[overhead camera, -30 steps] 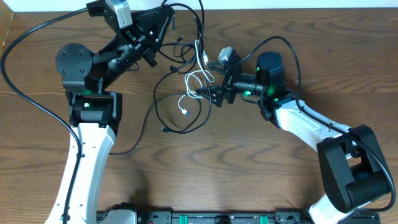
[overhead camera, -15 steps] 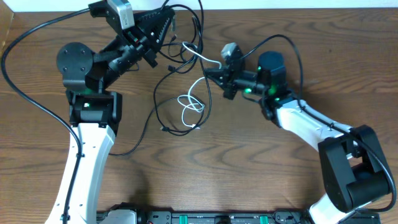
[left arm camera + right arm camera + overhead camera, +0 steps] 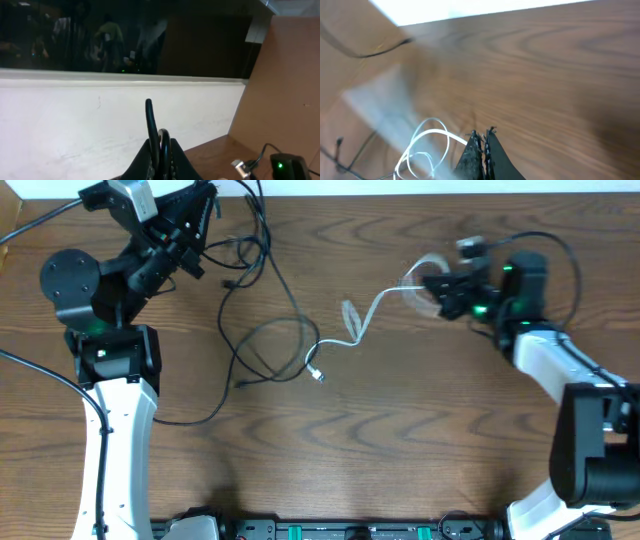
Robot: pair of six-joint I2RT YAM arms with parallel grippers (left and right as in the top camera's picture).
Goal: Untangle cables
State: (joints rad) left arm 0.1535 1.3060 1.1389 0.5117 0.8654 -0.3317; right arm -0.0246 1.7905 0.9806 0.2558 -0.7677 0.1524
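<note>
Holding, left: your left gripper [image 3: 203,200] is at the far back-left of the table [image 3: 400,450], jaws pinched nearly together on a black cable [image 3: 149,117]. In your left wrist view, that cable stands up from between the fingers as 1 narrow loop.

Holding, right: your right gripper [image 3: 436,283] is over the back-right part of the table, jaws almost closed. The white cable [image 3: 375,302] runs into them. In your right wrist view, its loops lie just left of the fingertips.

White cable: it is drawn out in 1 loose line from the right gripper down and left toward the table's middle. It ends in a small plug [image 3: 318,375] lying on the wood. A blurred loop of it sits right at the right gripper.

Black cables: from the left gripper they hang down and right, then lie in open loops on the table left of centre. How many separate cords make up those loops, you cannot tell from above.

Crossing: the white cable's plug end lies touching or just beside the right edge of the black loops. Whether it is threaded through them, you cannot tell.

Arms: your 2 arms are well apart, 1 at each side of the table, with the cables between them.

Blur: the right wrist view is smeared, so fine detail at those fingertips is unclear.
</note>
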